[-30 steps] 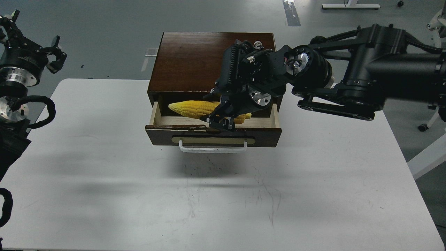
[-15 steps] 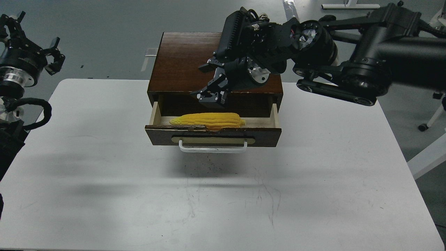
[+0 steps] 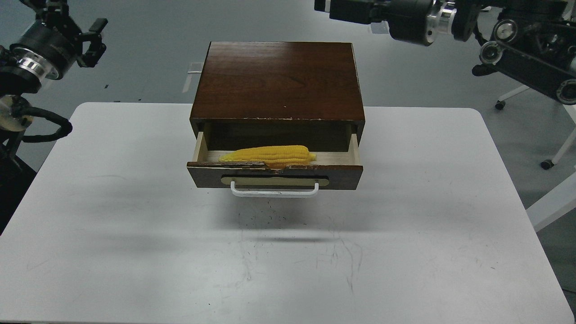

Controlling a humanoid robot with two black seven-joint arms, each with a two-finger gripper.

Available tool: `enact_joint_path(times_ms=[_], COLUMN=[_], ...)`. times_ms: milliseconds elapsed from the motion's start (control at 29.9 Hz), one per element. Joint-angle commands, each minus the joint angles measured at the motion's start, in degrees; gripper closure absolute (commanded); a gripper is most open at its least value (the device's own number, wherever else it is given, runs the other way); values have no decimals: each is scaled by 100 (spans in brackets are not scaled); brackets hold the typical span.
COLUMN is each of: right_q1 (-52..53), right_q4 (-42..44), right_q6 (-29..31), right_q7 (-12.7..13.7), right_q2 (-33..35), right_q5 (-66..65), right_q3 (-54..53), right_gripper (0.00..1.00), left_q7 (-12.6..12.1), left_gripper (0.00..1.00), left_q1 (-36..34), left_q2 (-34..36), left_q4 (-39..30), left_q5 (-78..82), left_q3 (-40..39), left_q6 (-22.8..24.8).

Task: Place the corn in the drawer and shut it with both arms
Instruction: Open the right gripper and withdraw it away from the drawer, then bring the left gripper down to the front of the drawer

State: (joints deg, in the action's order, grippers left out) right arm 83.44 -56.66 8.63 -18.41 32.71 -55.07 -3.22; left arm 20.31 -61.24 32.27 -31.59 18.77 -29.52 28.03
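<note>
— Where is the corn [image 3: 269, 155]?

— Lying on its side in the open drawer [image 3: 275, 173], along the near edge of the pale wooden inside, just behind the dark front panel. Its tapered tip points left and the blunt end right. It is bright yellow, with rows of kernels running along its length.

— And the drawer?

— Pulled partway out of a dark brown wooden cabinet [image 3: 276, 81]. The top edge of its front is chipped just in front of the corn. A brass-coloured oval plate sits on the front, with a white bar handle [image 3: 274, 191] below it.

— What carries it all?

— A white bench [image 3: 288, 261], scuffed in the near middle. The cabinet stands at the far centre.

— The arms?

— Both are well apart from the drawer. The left gripper [image 3: 92, 38] hangs at the far left, above the floor beyond the bench corner; its jaws stand released, holding nothing. The right arm [image 3: 450, 18] crosses the far right top, and its jaws are partly cut off by the edge.
</note>
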Motion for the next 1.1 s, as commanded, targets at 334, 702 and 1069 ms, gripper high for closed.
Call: enact_joint_path(times_ms=[334, 702, 1069], right_q1=[-1198, -1805, -2762], right_q4=[2149, 2827, 3451], right_q6=[340, 1430, 1937], right_q7=[136, 206, 242], right_q2=[-37, -2, -98], right_q5=[4221, 5612, 6973], right_q3=[-847, -1434, -2270], right_gripper=[0, 0, 0], left_q7=[-10, -27, 8], left_gripper=[34, 76, 100], left_q1=[-178, 376, 359], left_q2=[428, 596, 429], left_q4=[-4283, -5744, -6262], left_q5=[3922, 7481, 8959], left_q3=[16, 754, 1369], left_q6=[-3, -3, -3])
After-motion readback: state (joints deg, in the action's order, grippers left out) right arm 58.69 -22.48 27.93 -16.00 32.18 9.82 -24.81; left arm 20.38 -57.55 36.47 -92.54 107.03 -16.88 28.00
